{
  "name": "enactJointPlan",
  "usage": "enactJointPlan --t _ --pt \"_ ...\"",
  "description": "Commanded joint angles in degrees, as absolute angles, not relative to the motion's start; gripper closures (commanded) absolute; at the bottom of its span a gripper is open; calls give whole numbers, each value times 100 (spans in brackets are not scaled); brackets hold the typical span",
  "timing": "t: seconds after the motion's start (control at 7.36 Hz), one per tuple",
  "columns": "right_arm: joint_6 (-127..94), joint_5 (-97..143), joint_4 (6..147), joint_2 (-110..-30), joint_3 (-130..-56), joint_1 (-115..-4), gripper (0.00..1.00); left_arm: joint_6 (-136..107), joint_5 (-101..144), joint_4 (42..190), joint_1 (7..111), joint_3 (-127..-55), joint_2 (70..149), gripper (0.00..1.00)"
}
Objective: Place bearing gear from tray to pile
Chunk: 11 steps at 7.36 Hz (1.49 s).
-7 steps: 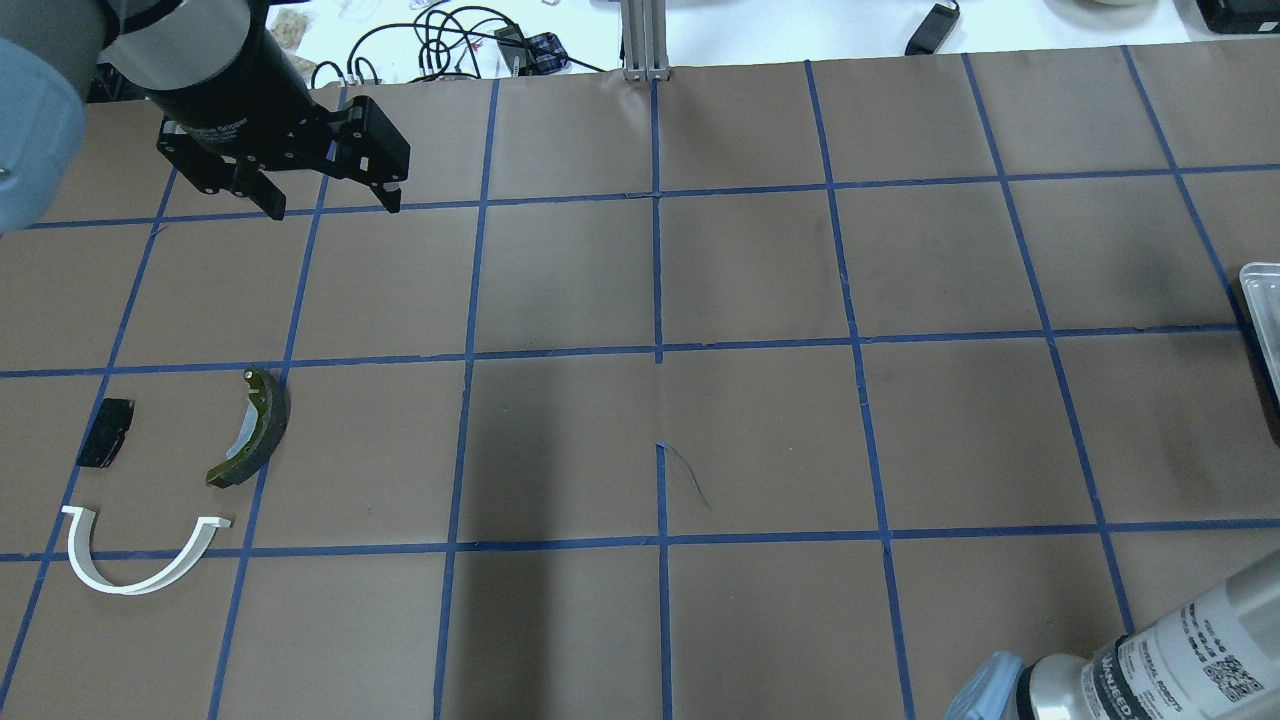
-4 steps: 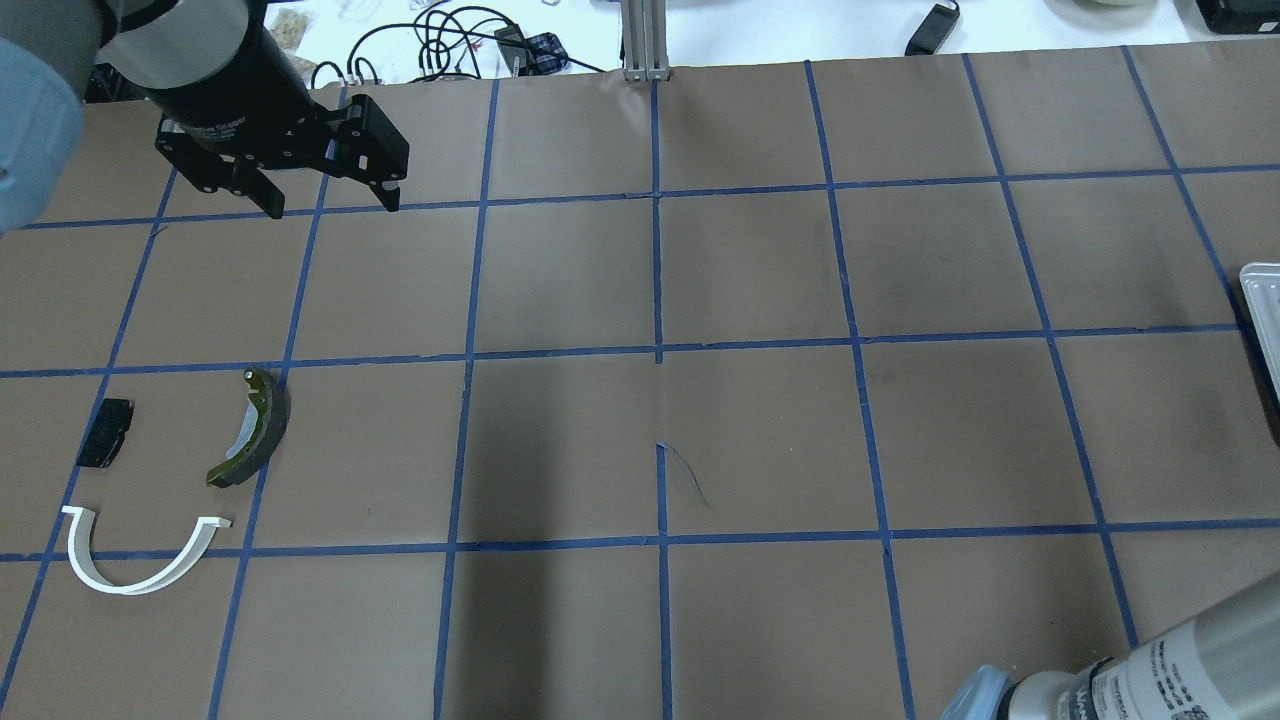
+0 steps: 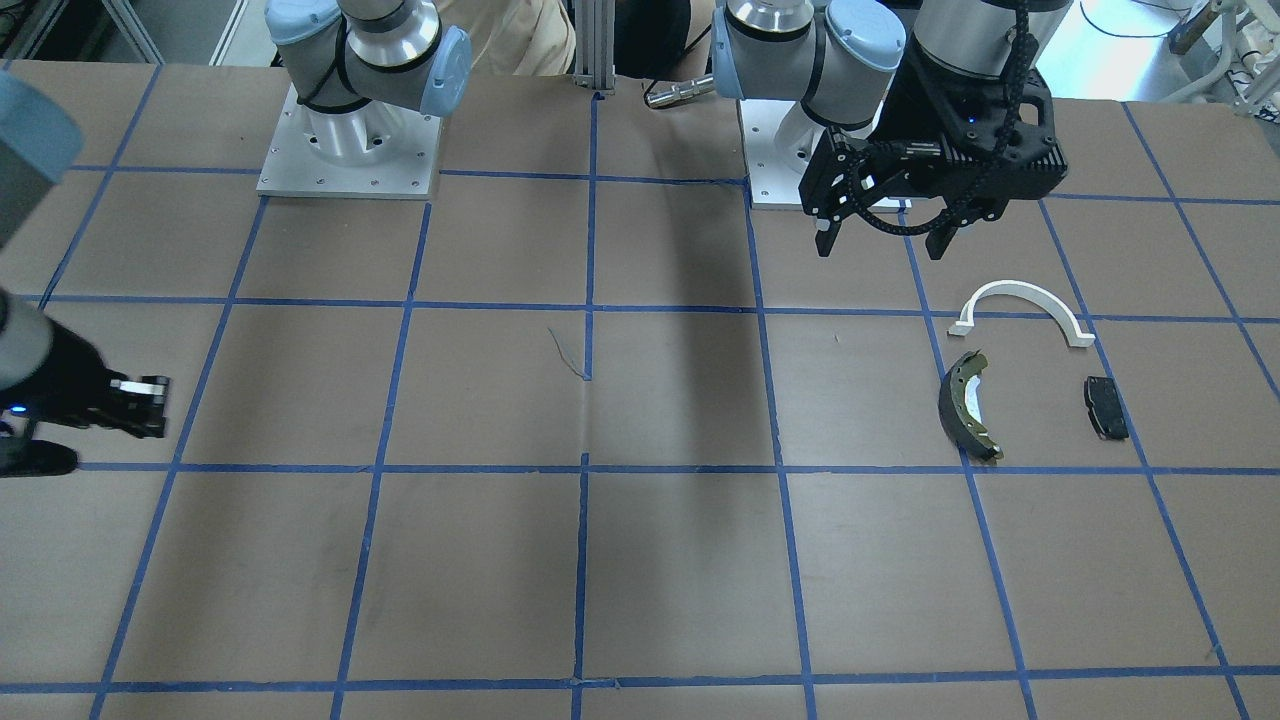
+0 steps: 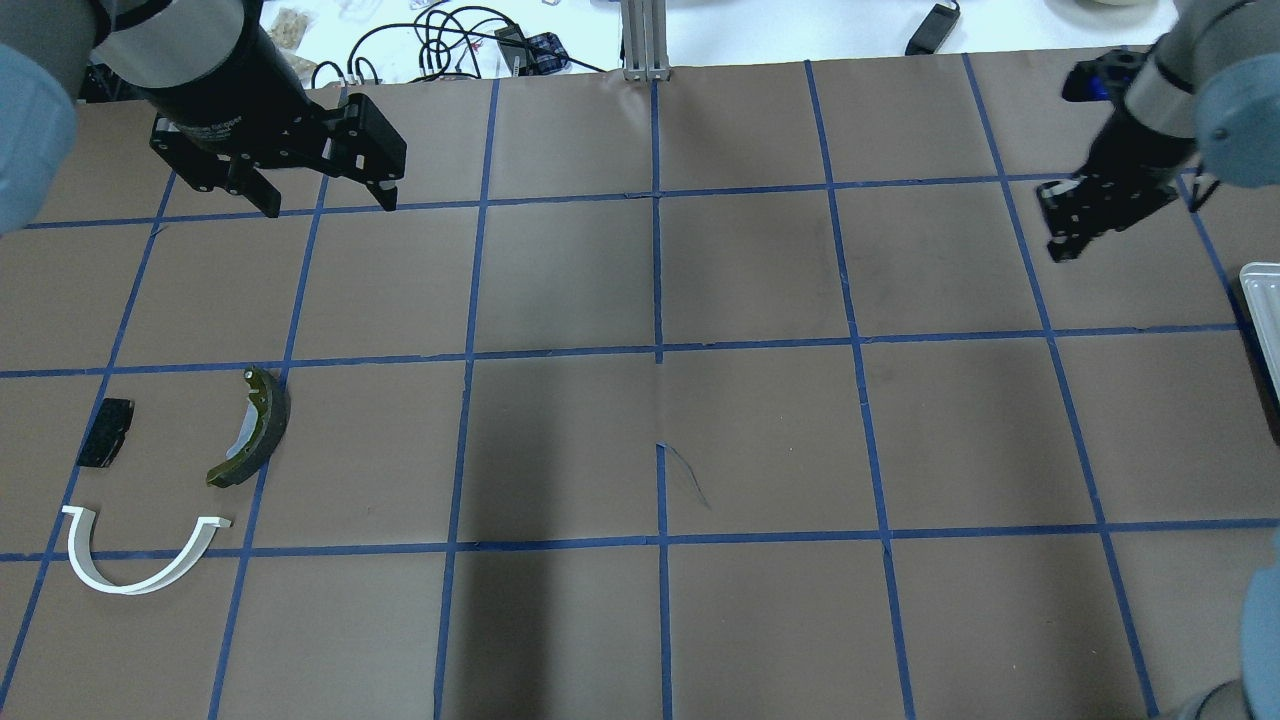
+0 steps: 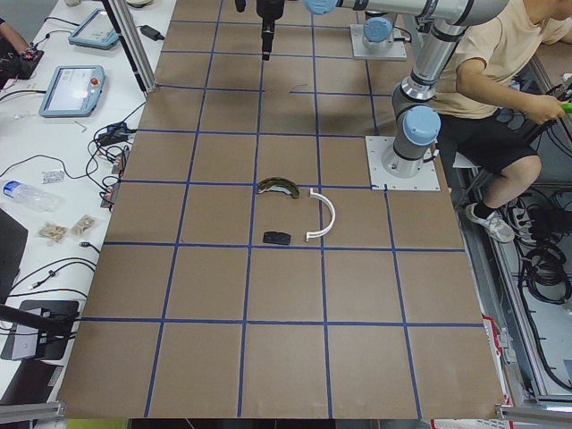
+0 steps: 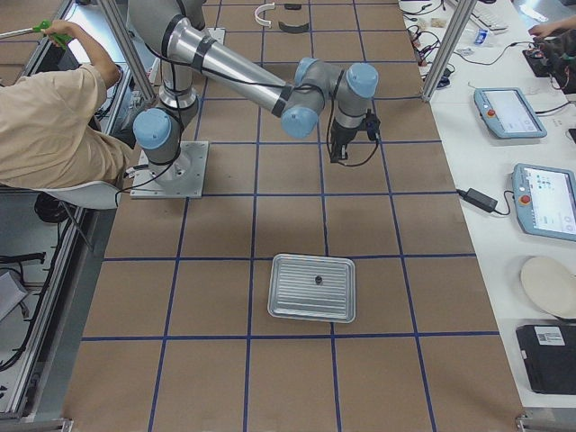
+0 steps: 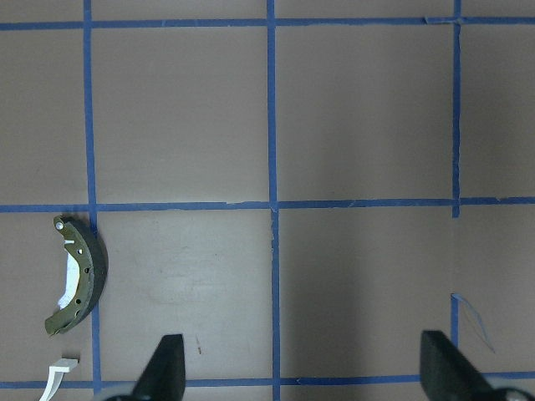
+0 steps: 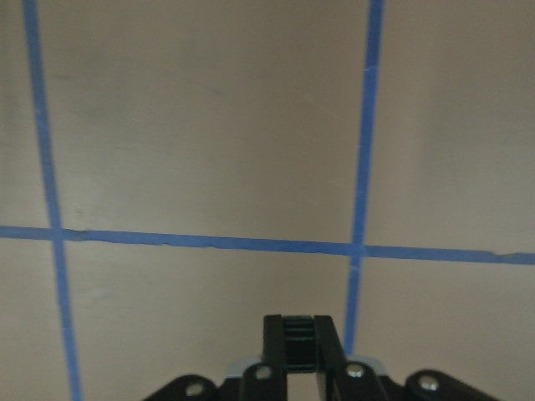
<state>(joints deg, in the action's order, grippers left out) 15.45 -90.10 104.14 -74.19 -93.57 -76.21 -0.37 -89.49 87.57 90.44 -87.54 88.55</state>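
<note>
The small dark bearing gear point(image 6: 318, 281) lies in the ribbed metal tray point(image 6: 288, 310) at the table's right end; only the tray's edge point(image 4: 1262, 300) shows overhead. The pile lies at the left: a white half-ring arch point(image 4: 130, 588), a dark brake shoe with olive lining point(image 4: 262, 430) and a black pad point(image 4: 105, 432). My left gripper point(image 4: 325, 200) is open and empty, hovering beyond the pile. My right gripper point(image 4: 1060, 245) is closed on a small part, above bare table short of the tray.
Brown paper with a blue tape grid covers the table point(image 4: 660, 400). Cables and an aluminium post point(image 4: 645, 40) sit at the far edge. A seated person point(image 6: 54, 117) is beside the robot bases. Tablets and a plate lie on the side bench point(image 6: 531, 189).
My right arm has swung from the near right corner out to the far right of the table, bringing its gripper into the overhead view. My left gripper has barely shifted.
</note>
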Motion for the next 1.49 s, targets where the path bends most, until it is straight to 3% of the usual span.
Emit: enactJointPlan --t 0.0,0.41,1.09,1.22,1.36 --pt "-791 -8912 10502 -7453 -9404 -9459 97 -61 -8965 8763 9044 -8745 8851 0" --pt "-2842 -8789 11686 -6797 -9360 -10982 97 -70 -8982 8763 9035 -8728 8851 0" --pt "-3552 -8420 12419 -5968 -9413 -11698 91 -70 -8965 8763 9035 -8763 8851 0" --pt "-3446 -8420 12454 -5968 -9422 -11690 54 -62 -8930 8763 9035 -8780 8851 0" --pt "-3376 -8429 12489 -6011 -9370 -11602 2 -62 -8912 8745 9035 -8763 8885 0"
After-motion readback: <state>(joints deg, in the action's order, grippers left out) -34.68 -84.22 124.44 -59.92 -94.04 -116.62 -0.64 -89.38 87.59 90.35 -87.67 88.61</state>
